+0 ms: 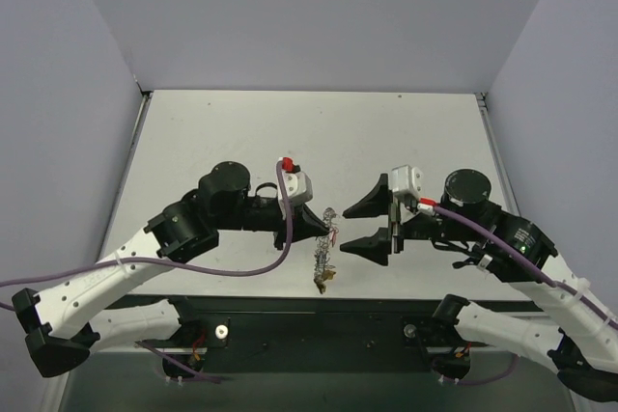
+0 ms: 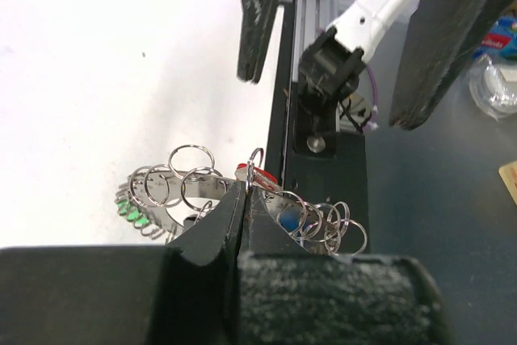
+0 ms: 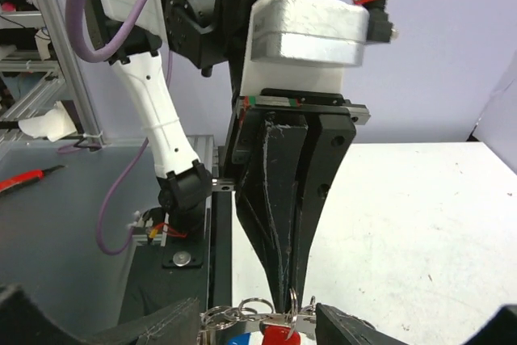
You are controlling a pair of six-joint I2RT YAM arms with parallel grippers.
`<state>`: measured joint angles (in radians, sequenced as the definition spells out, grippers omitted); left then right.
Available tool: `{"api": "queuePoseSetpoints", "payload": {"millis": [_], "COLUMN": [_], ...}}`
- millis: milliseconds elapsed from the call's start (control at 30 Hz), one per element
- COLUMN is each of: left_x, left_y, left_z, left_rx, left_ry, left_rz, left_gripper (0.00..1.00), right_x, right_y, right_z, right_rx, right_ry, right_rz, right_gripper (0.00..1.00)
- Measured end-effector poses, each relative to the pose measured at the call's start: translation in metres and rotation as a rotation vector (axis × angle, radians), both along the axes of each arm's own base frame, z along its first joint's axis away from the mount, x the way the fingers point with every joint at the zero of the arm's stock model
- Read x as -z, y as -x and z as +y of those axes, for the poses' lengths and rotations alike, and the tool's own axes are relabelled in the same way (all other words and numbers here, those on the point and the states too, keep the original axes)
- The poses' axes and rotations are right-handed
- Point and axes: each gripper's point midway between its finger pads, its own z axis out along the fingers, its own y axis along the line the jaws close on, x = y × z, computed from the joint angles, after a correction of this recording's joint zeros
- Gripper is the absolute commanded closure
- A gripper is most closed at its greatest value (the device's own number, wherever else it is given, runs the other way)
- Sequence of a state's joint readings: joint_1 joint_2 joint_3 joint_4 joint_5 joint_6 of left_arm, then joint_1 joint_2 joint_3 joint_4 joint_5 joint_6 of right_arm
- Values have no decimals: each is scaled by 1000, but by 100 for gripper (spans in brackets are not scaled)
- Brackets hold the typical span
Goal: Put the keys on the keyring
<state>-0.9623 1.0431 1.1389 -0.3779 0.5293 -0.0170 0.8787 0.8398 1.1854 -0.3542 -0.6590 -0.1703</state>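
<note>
The keyring (image 1: 326,243) hangs as a bunch of silvery rings between the two arms, with a gold-yellow tag (image 1: 327,279) at its low end. My left gripper (image 1: 326,228) is shut on it. In the left wrist view the jaws (image 2: 245,196) pinch one thin ring (image 2: 255,164) edge-on. Keys hang on the bunch: green (image 2: 129,210), red (image 2: 264,176) and blue (image 2: 288,220). My right gripper (image 1: 359,224) faces it, open. In the right wrist view its fingers (image 3: 161,325) stand on either side of the rings (image 3: 254,309) and the red key (image 3: 279,335), not touching them.
The white table (image 1: 309,142) runs back to grey walls. A black rail (image 1: 319,320) with both arm bases lies along the near edge, right under the hanging bunch. Purple cables (image 1: 241,270) trail from the wrists.
</note>
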Motion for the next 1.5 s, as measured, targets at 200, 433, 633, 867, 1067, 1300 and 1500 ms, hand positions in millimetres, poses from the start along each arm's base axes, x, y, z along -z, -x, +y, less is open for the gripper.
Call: {"api": "queuePoseSetpoints", "payload": {"millis": [200,433,633,867,1067,1300,1500], "left_x": [-21,-39,-46,-46,-46,-47,-48], "left_y": [0,-1,-1,-1,-2,-2,-4], "left_z": [-2,-2,-3,-3,-3,-2,1], "left_rx": [-15,-23,-23,-23,-23,-30,-54], "left_ry": [126,226,252,253,253,254,265], "left_rz": [-37,-76,-91,-93,-95,-99,-110], "left_gripper": [100,100,100,100,100,100,100], "right_x": [-2,7,-1,-10,-8,-9,-8], "right_y": [-8,-18,-19,-20,-22,-24,-27], "right_z": [7,12,10,8,8,7,6], "right_rx": [23,64,79,100,116,129,139], "right_ry": [-17,-7,-40,-72,-70,-77,-81], "right_rz": [11,41,26,17,29,43,46], "right_gripper": [50,61,69,78,100,100,100]}}
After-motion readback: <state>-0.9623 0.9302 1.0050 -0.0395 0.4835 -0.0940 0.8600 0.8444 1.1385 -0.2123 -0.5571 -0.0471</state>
